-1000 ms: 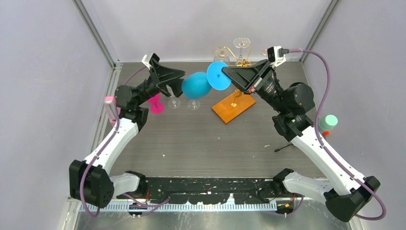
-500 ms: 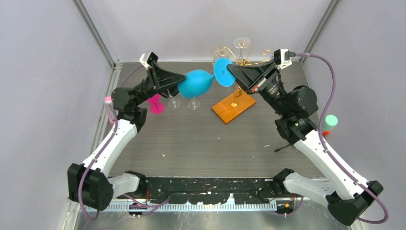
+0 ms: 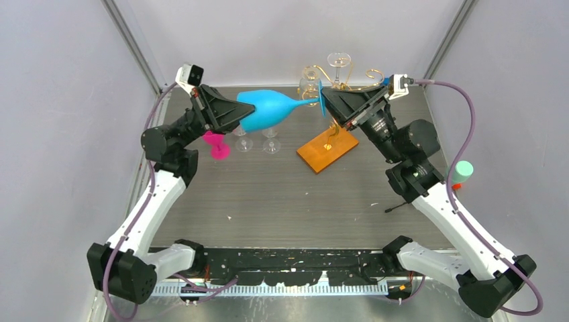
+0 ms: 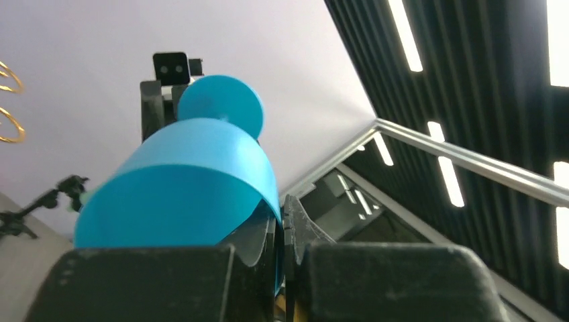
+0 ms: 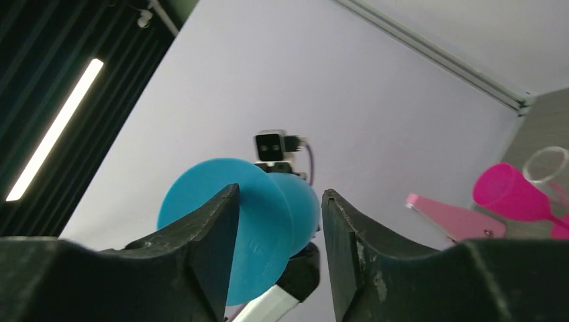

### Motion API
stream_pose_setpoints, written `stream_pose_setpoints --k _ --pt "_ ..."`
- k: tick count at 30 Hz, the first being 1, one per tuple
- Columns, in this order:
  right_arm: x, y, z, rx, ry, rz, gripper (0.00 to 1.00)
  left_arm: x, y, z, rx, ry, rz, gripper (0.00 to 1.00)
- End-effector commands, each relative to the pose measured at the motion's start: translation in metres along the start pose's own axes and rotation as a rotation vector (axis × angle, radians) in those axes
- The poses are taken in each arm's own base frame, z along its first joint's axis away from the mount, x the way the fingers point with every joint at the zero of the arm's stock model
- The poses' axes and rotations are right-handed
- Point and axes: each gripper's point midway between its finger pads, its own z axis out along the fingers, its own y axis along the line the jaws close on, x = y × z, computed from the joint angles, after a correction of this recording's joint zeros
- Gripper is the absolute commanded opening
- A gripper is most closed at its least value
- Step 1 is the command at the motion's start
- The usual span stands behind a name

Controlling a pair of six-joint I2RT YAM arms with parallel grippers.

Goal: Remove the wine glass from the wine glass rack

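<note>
The blue wine glass (image 3: 272,109) is held in the air on its side, clear of the wine glass rack (image 3: 323,153) and just in front of and left of its gold scrolls, with the bowl toward the left and the foot toward the right. The bowl's rim wall is pinched by the left gripper (image 3: 243,115), whose jaws are closed on it with one finger inside the bowl and one outside, as is seen in the left wrist view (image 4: 282,228). The right gripper (image 3: 329,102) is set at the foot of the glass with its jaws spread; in the right wrist view (image 5: 278,221) the round foot is seen partly behind one finger and apart from the other. The rack's orange base lies on the dark grey, wood-grained table (image 3: 288,201), turned at an angle to its edges, and a clear glass (image 3: 339,62) is carried on the wire arms. Two clear stemmed glasses (image 3: 243,143) (image 3: 271,145) and a magenta glass (image 3: 218,145) are stood on the table below the left gripper. A small black tripod (image 3: 401,205) and a green cylinder (image 3: 460,170) are placed near the right edge. The table is enclosed by pale lilac walls (image 3: 268,33) with metal posts in the back corners, and a dark slatted ceiling (image 4: 470,100) with strip lights is shown above.
</note>
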Motion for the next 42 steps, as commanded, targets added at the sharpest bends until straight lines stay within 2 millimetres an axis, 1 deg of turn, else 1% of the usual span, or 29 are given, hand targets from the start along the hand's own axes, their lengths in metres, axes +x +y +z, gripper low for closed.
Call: stream_pose_setpoints --k 1,2,3,4,5,6,7,8,9,11,14,18,21,23,26,28,29,35,36,38,42 --pt "0.012 -0.068 -0.008 0.245 0.034 -0.09 0.57 0.031 -0.023 -0.001 -0.022 0.112 0.299 0.0" --pt "0.01 -0.068 -0.009 0.251 0.029 -0.112 0.61 0.03 -0.02 -0.002 -0.052 0.109 0.352 0.0" --pt "0.006 -0.067 -0.012 0.268 0.014 -0.124 0.62 0.029 -0.015 -0.003 -0.1 0.105 0.403 0.0" --pt "0.004 -0.072 -0.015 0.3 0.01 -0.146 0.64 0.026 -0.006 -0.006 -0.167 0.097 0.441 0.0" --pt "0.0 -0.067 -0.016 0.302 -0.001 -0.161 0.65 0.023 0.012 -0.013 -0.28 0.084 0.435 0.0" --pt "-0.002 -0.072 -0.021 0.334 -0.005 -0.187 0.66 0.019 0.02 -0.019 -0.357 0.069 0.488 0.0" --pt "-0.005 -0.07 -0.022 0.344 -0.01 -0.199 0.67 0.012 0.028 -0.028 -0.439 0.042 0.574 0.0" --pt "-0.007 -0.073 -0.026 0.368 -0.014 -0.22 0.67 0.009 0.034 -0.037 -0.507 0.04 0.62 0.0" --pt "-0.01 -0.072 -0.027 0.378 -0.03 -0.231 0.67 -0.001 0.041 -0.046 -0.594 0.006 0.671 0.0" --pt "-0.018 -0.072 -0.032 0.403 -0.057 -0.261 0.68 -0.01 0.056 -0.067 -0.747 -0.005 0.731 0.0" --pt "-0.023 -0.069 -0.037 0.419 -0.074 -0.296 0.68 -0.018 0.082 -0.106 -0.984 0.022 0.769 0.0" --pt "-0.03 -0.065 -0.043 0.432 -0.094 -0.329 0.68 -0.013 0.114 -0.161 -1.258 0.104 0.743 0.0" --pt "-0.035 -0.065 -0.047 0.453 -0.113 -0.352 0.68 -0.008 0.137 -0.2 -1.442 0.172 0.689 0.0" --pt "-0.037 -0.065 -0.049 0.462 -0.122 -0.363 0.68 -0.006 0.151 -0.22 -1.538 0.22 0.659 0.0" --pt "-0.039 -0.067 -0.05 0.472 -0.126 -0.37 0.67 -0.004 0.171 -0.242 -1.653 0.286 0.605 0.0" --pt "-0.038 -0.069 -0.051 0.477 -0.124 -0.37 0.67 -0.009 0.185 -0.259 -1.746 0.321 0.587 0.0" --pt "-0.038 -0.071 -0.052 0.483 -0.123 -0.37 0.67 -0.015 0.196 -0.269 -1.814 0.334 0.578 0.0" --pt "-0.037 -0.076 -0.055 0.501 -0.121 -0.369 0.67 -0.033 0.229 -0.271 -1.874 0.332 0.532 0.0" --pt "-0.037 -0.075 -0.056 0.5 -0.121 -0.369 0.67 -0.034 0.237 -0.272 -1.883 0.338 0.518 0.0" --pt "-0.038 -0.073 -0.059 0.504 -0.125 -0.375 0.67 -0.035 0.248 -0.276 -1.898 0.348 0.496 0.0" --pt "-0.042 -0.073 -0.066 0.52 -0.14 -0.39 0.67 -0.04 0.259 -0.286 -1.94 0.343 0.477 0.0"
